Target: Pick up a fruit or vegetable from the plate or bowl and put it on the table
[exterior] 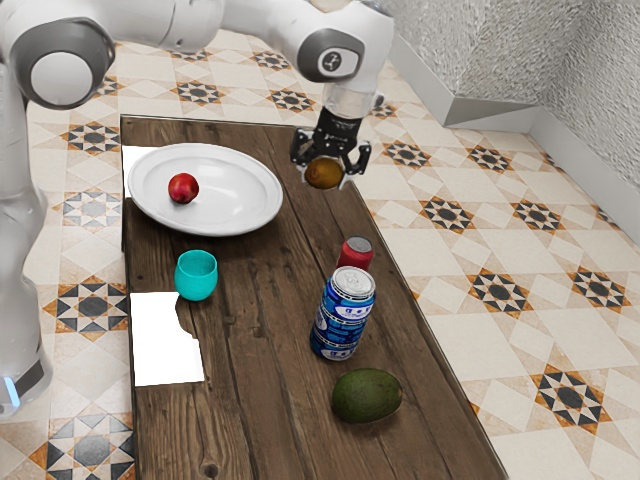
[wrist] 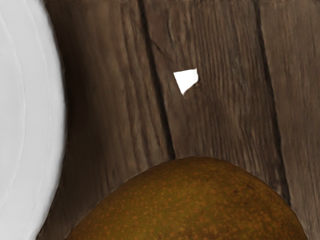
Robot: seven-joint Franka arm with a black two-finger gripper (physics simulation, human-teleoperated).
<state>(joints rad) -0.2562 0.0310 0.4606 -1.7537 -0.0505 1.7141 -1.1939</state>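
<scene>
Your gripper (exterior: pixel 328 178): closed on the brown fruit (exterior: pixel 324 171), fingers parted
Brown fruit: above table (exterior: pixel 262 340)
Plate (exterior: pixel 235 195): one red fruit (exterior: pixel 183 188)

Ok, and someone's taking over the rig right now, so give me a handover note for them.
Gripper: shut on the brown fruit, up over the table near its edge.
Plate: on the table, with the red fruit in it.
Done: brown fruit gripped, lifted and clear of the plate.
Left: lower it to the wood, open the gripper, back away. I'd set it down a little in from the edge, as it might roll, and keep off the red can and blue can.
</scene>
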